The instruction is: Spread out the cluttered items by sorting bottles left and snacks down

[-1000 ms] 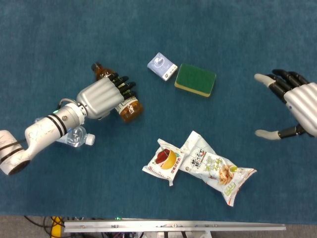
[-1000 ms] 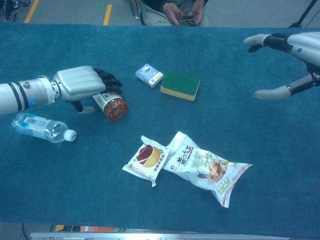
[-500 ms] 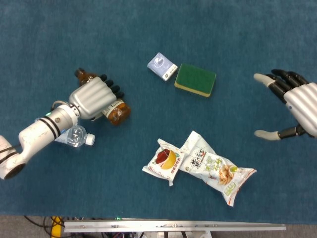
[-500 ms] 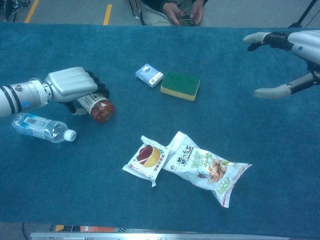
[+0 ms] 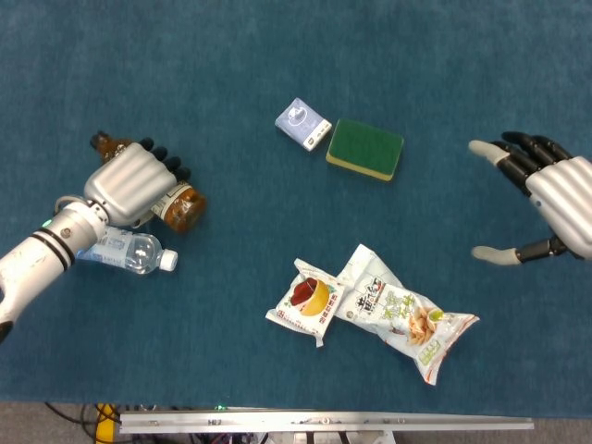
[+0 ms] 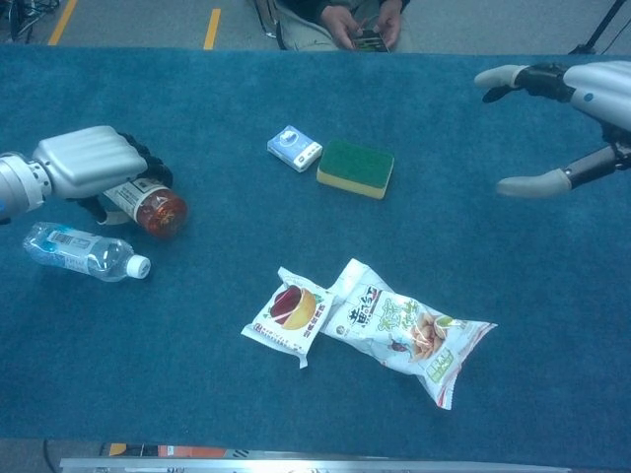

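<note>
The left hand (image 5: 129, 183) has its fingers wrapped over the brown bottle (image 5: 176, 205), which lies on its side under the palm, neck poking out past the knuckles and base sticking out toward the middle of the table. That overhand grip suits sliding the bottle across the cloth rather than lifting it, and it sits far out on the left, where bottles belong. Just below the wrist lies the clear bottle (image 5: 129, 252), parked there for the same reason.

The right hand (image 5: 546, 199) hovers empty, fingers spread wide, well off to the right of everything.

Between the two hands, nearer the front edge, the two snack bags (image 5: 375, 310) lie touching, already low on the table. Beyond them sit a sponge (image 5: 364, 149) and a small box (image 5: 302, 124), just beside each other.
</note>
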